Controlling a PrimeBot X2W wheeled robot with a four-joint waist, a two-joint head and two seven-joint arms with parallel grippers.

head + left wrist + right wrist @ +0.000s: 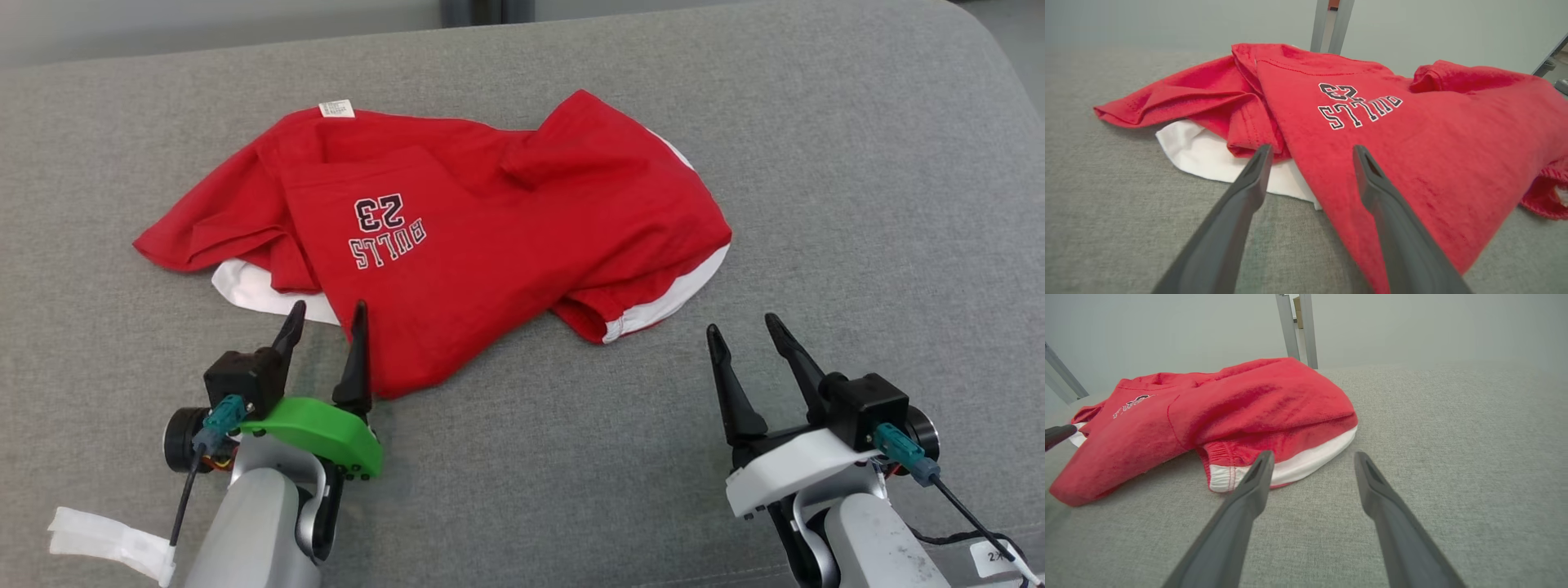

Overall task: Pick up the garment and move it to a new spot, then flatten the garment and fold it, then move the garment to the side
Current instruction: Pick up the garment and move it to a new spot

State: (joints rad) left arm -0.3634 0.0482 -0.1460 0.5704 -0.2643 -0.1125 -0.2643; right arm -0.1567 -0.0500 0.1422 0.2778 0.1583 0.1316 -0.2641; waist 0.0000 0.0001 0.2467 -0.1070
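Here's the red garment (490, 237), lying crumpled on the grey padded surface (857, 204), a little left of centre and toward the far side. It's rumpled, sleeves bunched, with a white layer (253, 290) peeking out along its near-left and right edges. The "BULLS 23" lettering (388, 229) faces up, upside down from the robot's side, and a small white label (335, 108) sticks out at the far edge.

Over on the left, the left gripper (328, 305) sits right at the garment's near-left corner with its fingers spread apart and nothing between them. One fingertip is over the white edge, the other over the red cloth's near point. Whether either is actually touching the fabric, I can't tell.

On the right, the right gripper (743, 323) has its fingers parted too and holds nothing. It hangs over bare grey surface, near the garment's white-trimmed near-right hem but apart from it.
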